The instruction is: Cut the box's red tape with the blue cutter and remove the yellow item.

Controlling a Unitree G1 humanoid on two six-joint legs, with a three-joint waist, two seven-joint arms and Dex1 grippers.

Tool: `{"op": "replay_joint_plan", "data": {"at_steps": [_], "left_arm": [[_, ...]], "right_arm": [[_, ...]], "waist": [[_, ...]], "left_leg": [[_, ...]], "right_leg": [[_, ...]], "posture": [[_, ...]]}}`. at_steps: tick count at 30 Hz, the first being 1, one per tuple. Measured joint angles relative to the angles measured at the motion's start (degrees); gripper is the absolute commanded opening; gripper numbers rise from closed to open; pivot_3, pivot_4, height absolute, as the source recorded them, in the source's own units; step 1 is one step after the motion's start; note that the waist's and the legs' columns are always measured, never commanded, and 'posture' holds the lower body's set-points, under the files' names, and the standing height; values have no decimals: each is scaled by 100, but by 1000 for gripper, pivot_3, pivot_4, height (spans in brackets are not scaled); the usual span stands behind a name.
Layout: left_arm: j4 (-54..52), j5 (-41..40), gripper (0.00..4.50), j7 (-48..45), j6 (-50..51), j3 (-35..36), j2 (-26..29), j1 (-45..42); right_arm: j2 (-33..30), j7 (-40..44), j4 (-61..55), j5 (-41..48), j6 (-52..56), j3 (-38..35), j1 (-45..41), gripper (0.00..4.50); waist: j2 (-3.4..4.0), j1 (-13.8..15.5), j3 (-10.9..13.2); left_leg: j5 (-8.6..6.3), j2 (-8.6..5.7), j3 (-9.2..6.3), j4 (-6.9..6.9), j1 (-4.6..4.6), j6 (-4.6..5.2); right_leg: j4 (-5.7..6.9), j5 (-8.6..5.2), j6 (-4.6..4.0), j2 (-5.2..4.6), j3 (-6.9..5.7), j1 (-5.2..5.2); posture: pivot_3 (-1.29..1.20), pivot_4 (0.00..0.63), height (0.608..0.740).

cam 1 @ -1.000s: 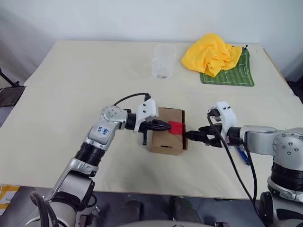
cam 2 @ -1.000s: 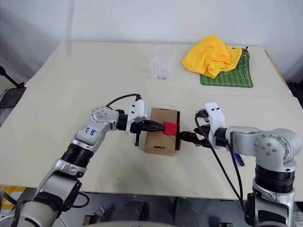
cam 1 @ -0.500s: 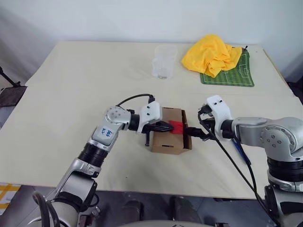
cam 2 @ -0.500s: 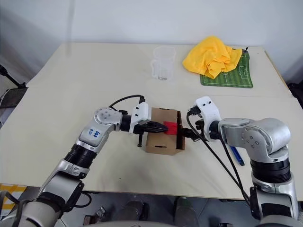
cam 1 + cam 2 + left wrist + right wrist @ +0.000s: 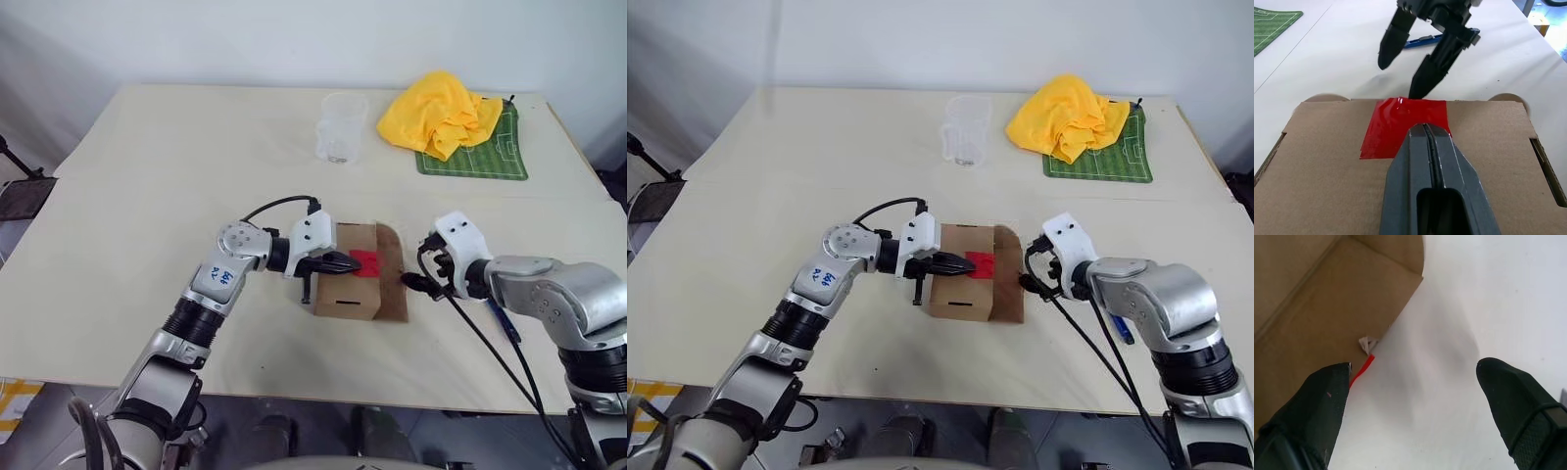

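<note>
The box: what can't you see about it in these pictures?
- Inside of the box: the head views look at its outside walls and open flap, so any yellow item is hidden.
- Red tape: in the left wrist view the shut left gripper covers its near edge.
- Blue cutter: partly hidden behind the right arm.

Brown box (image 5: pixel 351 284) mid-table, side flap open, red tape (image 5: pixel 366 261) on top, blue cutter (image 5: pixel 506 320) beside.

One box (image 5: pixel 355 284), one blue cutter (image 5: pixel 505 320), one cup (image 5: pixel 341 126), one yellow cloth (image 5: pixel 439 113)
</note>
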Motion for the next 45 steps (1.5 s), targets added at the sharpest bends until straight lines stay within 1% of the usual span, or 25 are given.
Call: {"op": "replay_joint_plan", "data": {"at_steps": [5,9,12,14,16,19,21,24,33,36,39,40,45], "left_arm": [[-13,0,0,-6,41,5,3,-3],[-43,0,0,-1,75,0,2,-10],[-61,0,0,-8,84,0,5,-14],[-64,1,0,-30,64,1,33,-14],[-63,5,0,-41,38,-1,52,-17],[-61,13,0,-49,28,-2,56,-23],[-61,14,0,-51,24,-5,51,-27],[-66,14,0,-61,26,-7,50,-27],[-93,47,0,-65,39,-4,67,-26],[-119,59,0,-66,41,-4,88,-22],[-130,63,0,-75,41,-4,108,-21],[-134,67,0,-75,40,-4,108,-21],[-139,72,0,-77,40,-2,120,-18]], "right_arm": [[289,58,-7,-192,-234,-24,114,4340],[412,215,-85,-122,-191,-266,199,4340],[398,511,-86,246,215,-908,165,4340],[410,774,11,602,721,-1449,39,4340],[526,963,312,973,1242,-2007,-123,4429],[850,915,1017,1419,1517,-2453,-256,4429],[975,754,1452,1567,1552,-2520,-280,4429],[978,638,1798,1729,1555,-2503,-312,4429],[1161,578,2062,1734,1541,-2423,-474,4429],[1178,657,2098,1701,1515,-2355,-468,3819],[1246,735,2152,1629,1463,-2248,-458,2798],[1248,758,2178,1590,1445,-2213,-458,2551],[1250,952,2234,1458,1383,-2094,-459,2551]], "waist": [[0,-2,0],[0,-1,0],[0,2,0],[0,0,0],[0,-6,0],[0,-8,0],[0,-6,0],[0,-6,0],[0,-22,0],[0,-32,0],[0,-49,0],[0,-50,0],[0,-59,0]], "left_leg": [[0,0,0,0,0,0],[0,-1,-1,0,-1,0],[0,0,-2,-2,-1,0],[0,2,-2,-4,0,0],[0,6,-2,-5,0,0],[1,7,-2,-7,1,-1],[1,5,-2,-7,0,-2],[1,3,-2,-8,-1,-1],[1,4,-2,-7,0,-1],[1,4,-1,-7,1,-2],[1,5,-1,-7,1,-2],[1,4,-2,-7,1,-2],[1,5,-2,-7,1,-2]], "right_leg": [[0,0,0,1,0,0],[-1,0,0,1,0,0],[-2,0,0,1,-1,0],[-3,0,0,0,0,0],[-4,0,0,-6,1,1],[-3,0,0,-9,1,0],[-2,0,0,-13,1,-2],[-3,0,0,-15,0,-2],[-1,0,0,-12,1,-1],[-1,0,0,-12,0,-2],[0,0,0,-12,0,-2],[0,0,0,-12,0,-1],[-1,0,0,-11,0,-1]], "posture": [[0,150,740],[0,150,740],[0,150,740],[0,150,740],[0,150,740],[0,150,740],[0,150,740],[0,150,740],[0,150,740],[0,150,740],[0,150,740],[0,150,740],[0,150,740]]}}
